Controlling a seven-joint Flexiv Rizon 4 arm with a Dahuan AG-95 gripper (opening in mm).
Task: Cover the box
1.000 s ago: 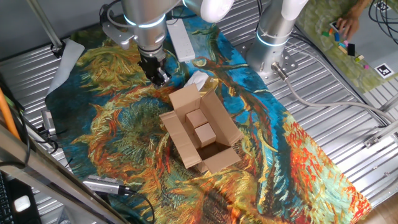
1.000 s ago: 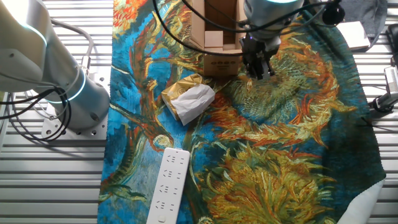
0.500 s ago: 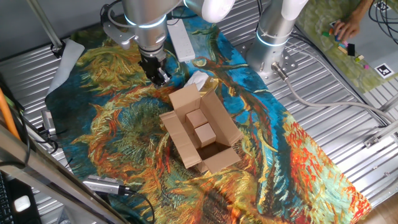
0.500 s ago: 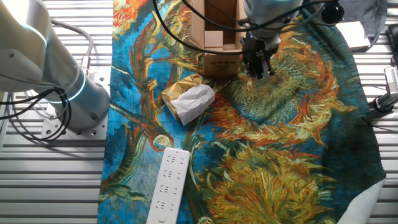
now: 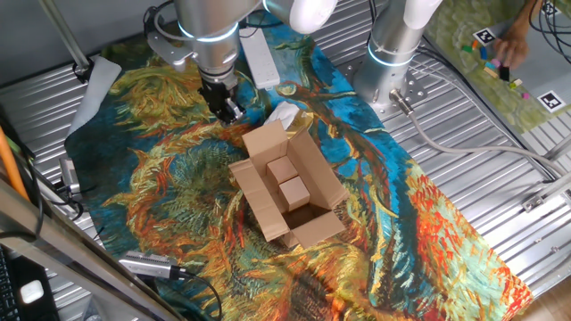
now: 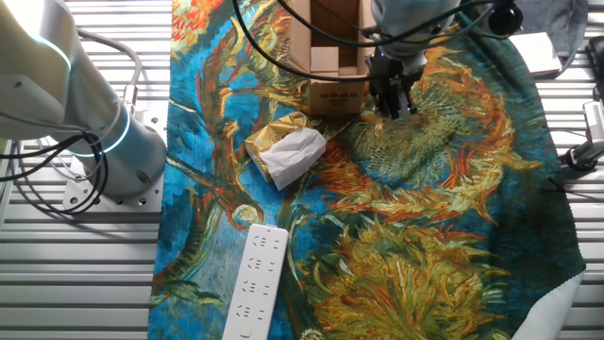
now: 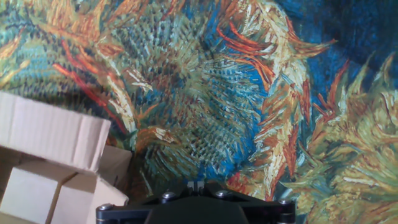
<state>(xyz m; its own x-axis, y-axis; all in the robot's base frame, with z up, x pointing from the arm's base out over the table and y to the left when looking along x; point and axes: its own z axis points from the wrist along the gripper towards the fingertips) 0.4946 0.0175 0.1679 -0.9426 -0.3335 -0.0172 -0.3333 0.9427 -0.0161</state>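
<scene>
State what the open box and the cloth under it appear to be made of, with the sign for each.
The box: plain brown corrugated cardboard, matte, with creased hinged flaps. The cloth: seemingly a printed fabric, given its painted sunflower pattern and soft drape over the ribbed metal table.

matt brown cardboard box (image 5: pixel 287 187) on printed cloth (image 5: pixel 169 178) (ribbed metal table (image 5: pixel 500 196) beneath)

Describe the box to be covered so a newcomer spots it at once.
Start from the sunflower-painting cloth spread over the table; near its middle sits the box, a plain brown cardboard carton with its top flaps standing open. Two small cardboard blocks lie inside it, unlike the crumpled white paper just behind it.
</scene>
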